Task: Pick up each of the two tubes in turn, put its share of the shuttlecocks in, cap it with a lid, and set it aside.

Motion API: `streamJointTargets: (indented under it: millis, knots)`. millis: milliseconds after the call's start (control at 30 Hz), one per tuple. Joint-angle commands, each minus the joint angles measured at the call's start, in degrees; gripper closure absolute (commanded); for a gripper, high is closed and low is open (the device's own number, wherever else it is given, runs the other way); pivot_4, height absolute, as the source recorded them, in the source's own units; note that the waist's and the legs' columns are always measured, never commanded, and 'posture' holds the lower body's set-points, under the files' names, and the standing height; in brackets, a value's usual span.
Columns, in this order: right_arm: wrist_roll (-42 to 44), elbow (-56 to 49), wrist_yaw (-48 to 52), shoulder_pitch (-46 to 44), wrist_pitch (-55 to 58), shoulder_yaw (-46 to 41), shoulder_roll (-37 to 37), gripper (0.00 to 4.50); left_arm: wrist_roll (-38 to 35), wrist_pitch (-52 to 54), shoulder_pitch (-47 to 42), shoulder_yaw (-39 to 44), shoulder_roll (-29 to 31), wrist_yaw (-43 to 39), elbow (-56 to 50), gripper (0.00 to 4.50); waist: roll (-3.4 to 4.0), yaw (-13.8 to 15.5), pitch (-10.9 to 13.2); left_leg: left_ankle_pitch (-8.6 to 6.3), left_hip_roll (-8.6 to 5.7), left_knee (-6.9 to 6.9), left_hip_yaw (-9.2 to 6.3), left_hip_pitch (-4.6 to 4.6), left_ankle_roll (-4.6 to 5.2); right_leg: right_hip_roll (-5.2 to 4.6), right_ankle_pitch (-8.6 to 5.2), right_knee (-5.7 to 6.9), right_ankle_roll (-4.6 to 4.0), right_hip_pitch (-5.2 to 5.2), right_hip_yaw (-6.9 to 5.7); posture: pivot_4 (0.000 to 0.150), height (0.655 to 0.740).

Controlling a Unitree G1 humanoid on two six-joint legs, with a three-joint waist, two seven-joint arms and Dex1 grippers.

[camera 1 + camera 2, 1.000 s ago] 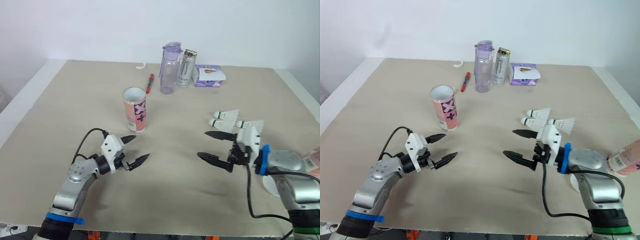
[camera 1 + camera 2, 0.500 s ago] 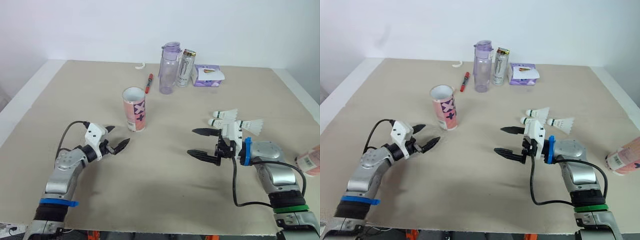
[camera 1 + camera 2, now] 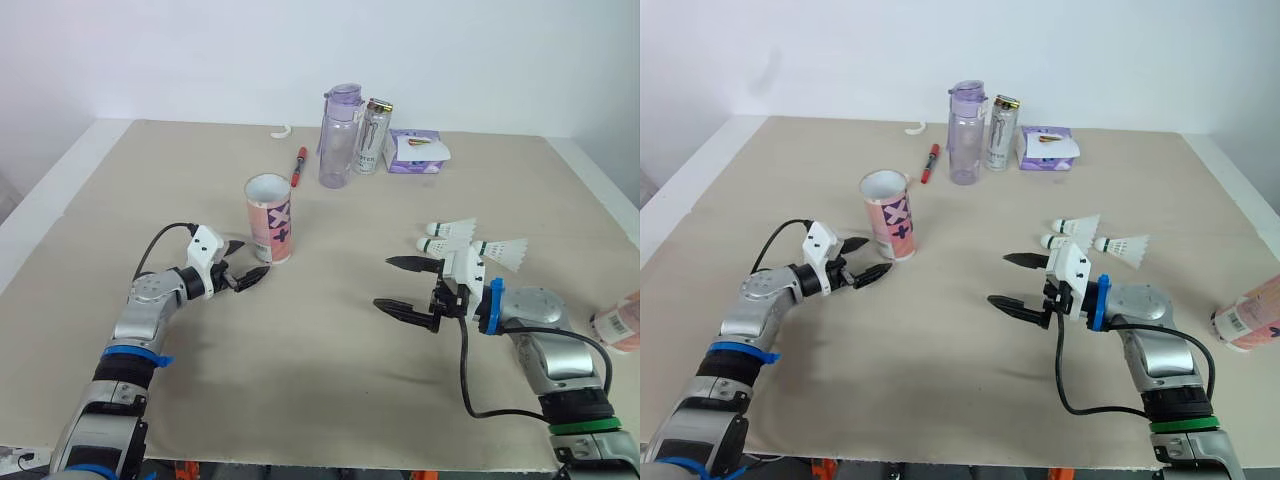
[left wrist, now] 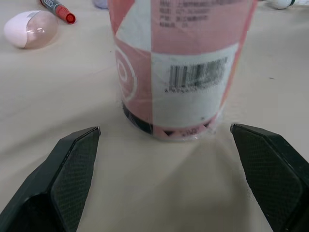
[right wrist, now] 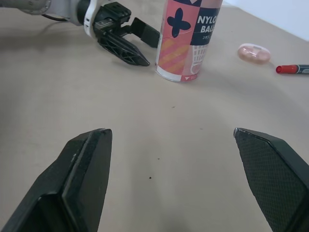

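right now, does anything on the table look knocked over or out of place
The second pink tube stands upright at the right edge of the table, and the other tube also stands upright, mouth open, just ahead of the left gripper. Nothing looks spilled or damaged.

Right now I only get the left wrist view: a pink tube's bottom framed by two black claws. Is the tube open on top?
Observer: Yes, that tube has no lid; its mouth is open.
Operator: Where are the things that go in?
Observer: Three shuttlecocks lie on the table at the robot's right, just beyond the open right gripper.
Operator: Any other tube?
Observer: The second tube stands upright at the table's right edge.
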Motion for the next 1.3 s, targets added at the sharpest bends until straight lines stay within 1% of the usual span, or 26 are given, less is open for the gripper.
streamJointTargets:
  millis: [33, 267, 433, 733, 1067, 1100, 1167, 1200, 1233, 1300]
  knots:
    - [0.0, -3.28, -1.09, 0.36, 0.03, -1.39, -0.76, 0.16, 2.24, -4.31, -5.5, -0.84, -0.97, -1.61, 6.8, 0.0, 0.0, 0.02, 0.0, 0.0, 0.0, 0.0, 0.0, 0.0, 0.0, -0.01, 0.0, 0.0, 0.0, 0.0, 0.0, 0.15, 0.74]
    - [0.05, -4.89, -2.34, 1.35, 0.74, -1.6, -1.1, 0.16, 4.98, -9.55, -12.75, -1.26, -3.17, -2.7, 18.73, 0.0, 0.0, 0.01, 0.0, 0.0, -0.02, 0.04, -0.02, -0.02, 0.0, 0.01, 0.01, 0.01, 0.03, 0.01, 0.0, 0.15, 0.74]
    - [0.22, -5.92, -3.11, 2.16, 1.2, -1.8, -1.41, 0.16, 6.13, -12.31, -16.35, -0.92, -4.44, -2.49, 24.27, 0.0, -0.01, 0.03, 0.0, 0.0, -0.03, 0.05, -0.05, -0.05, 0.0, 0.01, 0.01, 0.01, 0.05, 0.01, -0.01, 0.15, 0.74]
    - [0.38, -7.97, -4.46, 3.54, 1.97, -2.36, -1.91, 0.16, 6.2, -15.52, -20.56, 0.54, -6.44, -1.78, 29.88, 0.0, -0.02, 0.01, 0.0, 0.0, -0.05, 0.07, -0.07, -0.09, 0.0, 0.01, 0.02, 0.01, 0.08, -0.02, 0.0, 0.15, 0.74]
    - [0.96, -11.34, -5.85, 6.23, 3.1, -3.39, -2.72, 0.16, 7.54, -17.86, -20.71, -0.07, -7.83, -1.7, 33.55, 0.0, -0.02, 0.02, 0.0, 0.0, -0.06, 0.08, -0.1, -0.11, 0.0, 0.01, 0.02, 0.01, 0.09, -0.02, -0.02, 0.15, 0.74]
    - [0.94, -11.57, -5.97, 6.36, 3.23, -3.46, -2.75, 0.0, 7.62, -18.02, -20.82, 0.06, -7.94, -1.45, 34.04, 0.39, -0.02, 0.02, 0.0, 0.0, -0.07, 0.08, -0.1, -0.11, 0.0, 0.01, 0.02, 0.01, 0.09, -0.01, -0.01, 0.15, 0.74]
    - [0.89, -12.05, -6.16, 6.71, 3.44, -3.68, -2.87, 0.0, 7.46, -18.54, -21.05, 0.52, -8.13, -1.05, 34.51, 0.59, -0.02, 0.02, 0.0, 0.0, -0.06, 0.08, -0.11, -0.1, 0.0, 0.02, 0.02, 0.02, 0.09, -0.01, -0.02, 0.15, 0.74]
    - [0.91, -12.24, -6.23, 6.89, 3.5, -3.79, -2.95, 0.0, 7.33, -18.69, -21.24, 0.77, -8.2, -0.75, 34.81, 1.04, -0.02, 0.02, 0.0, 0.0, -0.06, 0.09, -0.11, -0.1, 0.0, 0.02, 0.02, 0.03, 0.09, -0.01, -0.02, 0.15, 0.74]
    - [0.86, -12.43, -6.32, 7.11, 3.53, -3.88, -3.06, 0.0, 7.17, -18.62, -21.45, 1.01, -8.25, -0.54, 35.14, 1.28, -0.02, 0.02, 0.0, 0.0, -0.06, 0.1, -0.12, -0.1, 0.0, 0.02, 0.02, 0.04, 0.09, -0.01, -0.02, 0.15, 0.74]
    - [0.93, -12.75, -6.45, 7.44, 3.64, -4.01, -3.21, 0.0, 6.94, -18.22, -21.71, 1.48, -8.35, -0.57, 35.5, 1.28, -0.02, 0.01, 0.0, 0.0, -0.06, 0.12, -0.12, -0.1, 0.0, 0.02, 0.03, 0.05, 0.1, -0.01, -0.01, 0.15, 0.74]
